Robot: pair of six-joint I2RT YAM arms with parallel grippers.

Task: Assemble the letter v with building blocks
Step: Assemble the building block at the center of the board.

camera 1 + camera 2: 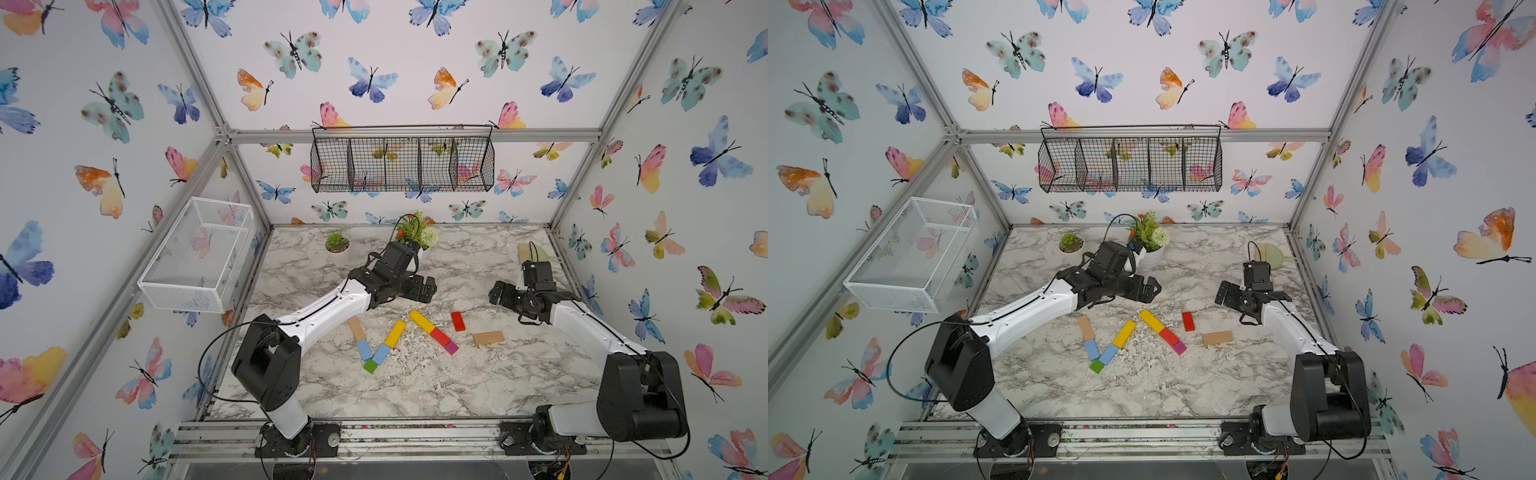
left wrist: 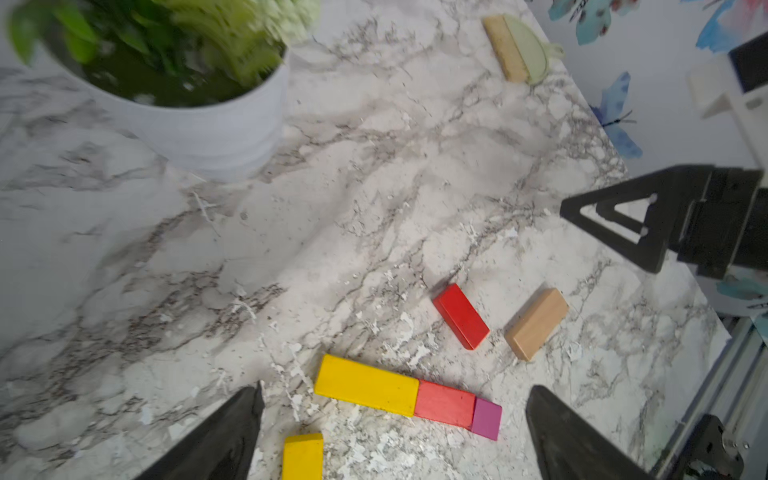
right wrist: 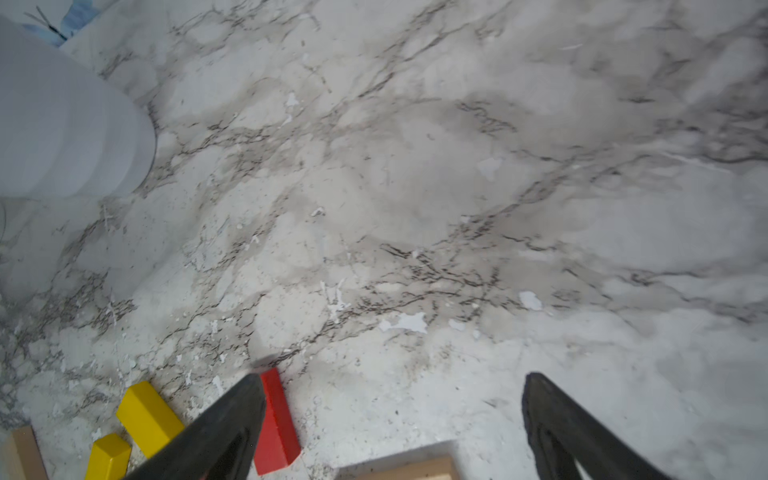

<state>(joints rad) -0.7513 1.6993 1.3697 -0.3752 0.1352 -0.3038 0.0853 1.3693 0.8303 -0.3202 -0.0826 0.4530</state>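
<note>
A letter v of building blocks lies mid-table in both top views. A tan bar point(image 1: 356, 328) and a light blue bar point(image 1: 364, 350) form one arm. A yellow bar point(image 1: 395, 333) and a second light blue bar point(image 1: 381, 354) form the other, meeting at a green cube point(image 1: 370, 366). Beside it a yellow bar point(image 2: 365, 390), a red bar point(image 2: 444, 404) and a magenta cube point(image 2: 486, 419) lie in a slanted line. A loose red bar point(image 1: 457, 321) and a loose tan bar point(image 1: 488, 338) lie to the right. My left gripper point(image 2: 395, 392) hovers open behind the yellow bar. My right gripper point(image 3: 392, 378) hovers open behind the loose bars.
A white pot with a plant point(image 1: 417, 237) and a small succulent point(image 1: 337, 243) stand at the back. A pale green brush point(image 2: 521, 50) lies at the back right corner. A white mesh bin point(image 1: 199, 253) hangs on the left wall and a black wire basket point(image 1: 402, 164) on the back wall.
</note>
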